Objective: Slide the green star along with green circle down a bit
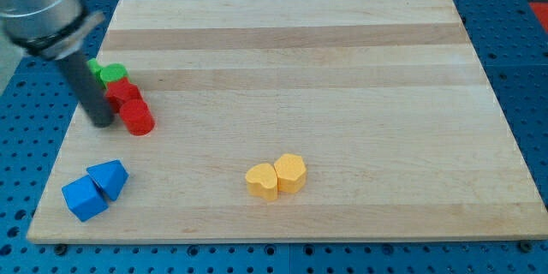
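Observation:
A green block (112,74) sits near the board's left edge at the view's upper left; its shape is hard to make out. A second green block (92,67) shows only as a sliver, mostly hidden behind my rod. I cannot tell which is the star and which the circle. My tip (101,123) rests on the board below and slightly left of the green blocks, touching or very close to the left side of two red blocks. The rod and arm rise toward the view's upper left.
A red block (122,92) lies just below the green one, and a red cylinder (137,117) below that. Two blue blocks (84,197) (110,176) sit at lower left. Two yellow blocks (262,181) (291,172) touch each other at lower centre. The wooden board (342,68) ends close to the left.

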`<action>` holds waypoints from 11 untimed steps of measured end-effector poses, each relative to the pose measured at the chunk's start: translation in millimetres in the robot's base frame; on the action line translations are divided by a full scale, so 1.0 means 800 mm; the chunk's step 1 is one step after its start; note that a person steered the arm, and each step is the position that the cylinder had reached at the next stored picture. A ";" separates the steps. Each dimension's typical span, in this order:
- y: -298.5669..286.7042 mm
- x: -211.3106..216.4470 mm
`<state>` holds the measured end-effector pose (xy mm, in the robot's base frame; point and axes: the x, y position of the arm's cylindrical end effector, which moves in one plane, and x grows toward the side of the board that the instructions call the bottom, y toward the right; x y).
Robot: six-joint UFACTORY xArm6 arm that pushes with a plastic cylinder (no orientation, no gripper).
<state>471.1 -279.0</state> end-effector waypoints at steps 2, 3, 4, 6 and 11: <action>-0.033 0.012; -0.032 -0.009; -0.032 -0.039; -0.032 -0.070; -0.032 -0.160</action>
